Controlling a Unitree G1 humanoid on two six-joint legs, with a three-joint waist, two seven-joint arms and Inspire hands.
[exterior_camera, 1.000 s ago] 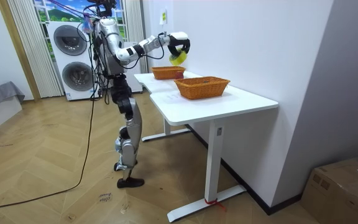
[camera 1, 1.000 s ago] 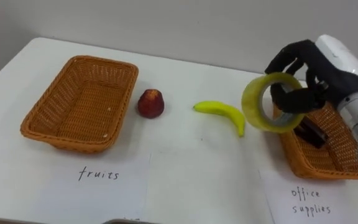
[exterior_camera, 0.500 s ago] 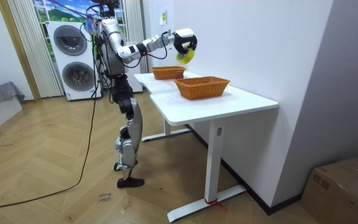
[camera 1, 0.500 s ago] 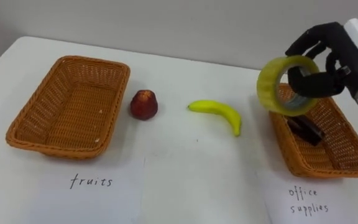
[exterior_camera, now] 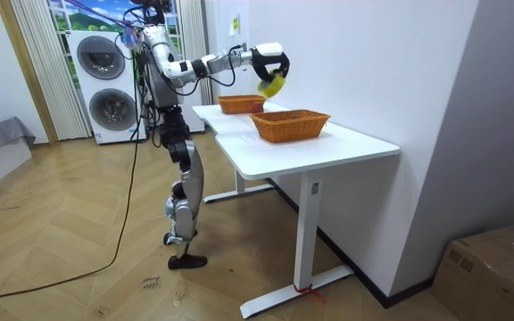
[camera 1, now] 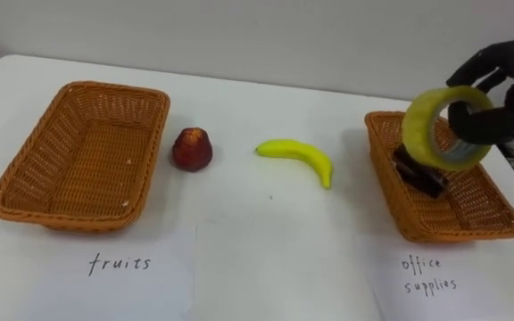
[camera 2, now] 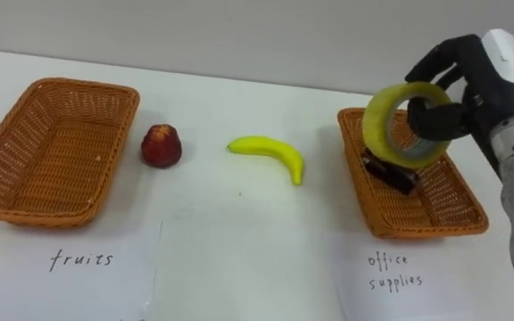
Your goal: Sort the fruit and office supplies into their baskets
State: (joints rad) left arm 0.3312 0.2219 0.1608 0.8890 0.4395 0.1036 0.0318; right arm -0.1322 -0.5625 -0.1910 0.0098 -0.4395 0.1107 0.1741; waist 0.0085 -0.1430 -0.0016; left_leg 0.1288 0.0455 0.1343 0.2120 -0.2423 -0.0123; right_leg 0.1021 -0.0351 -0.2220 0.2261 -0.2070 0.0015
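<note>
Right hand (camera 2: 460, 80) curled tight on the tape roll (camera 2: 380, 120): thumb thru the hole, other fingers arched over the top of the band, roll up in the air, clear of everything else. Roll stands on edge, hole axis approx level, open face turned toward the camera & a bit to the robot's left. Right under hand & roll is the right basket (camera 2: 440, 201), w/ a dark flat thing (camera 2: 391, 174) on its floor just below the roll, apart from it. Out to the hand's left on the table (camera 2: 239, 241) lies the banana (camera 2: 270, 152), long axis running toward the hand, near end curving down toward the camera. Further left sits a red fruit (camera 2: 161, 145), then the left basket (camera 2: 43, 152), well apart from the hand. Room view: robot stands at the table's long side, right arm stretched out over it w/ the roll raised.
</note>
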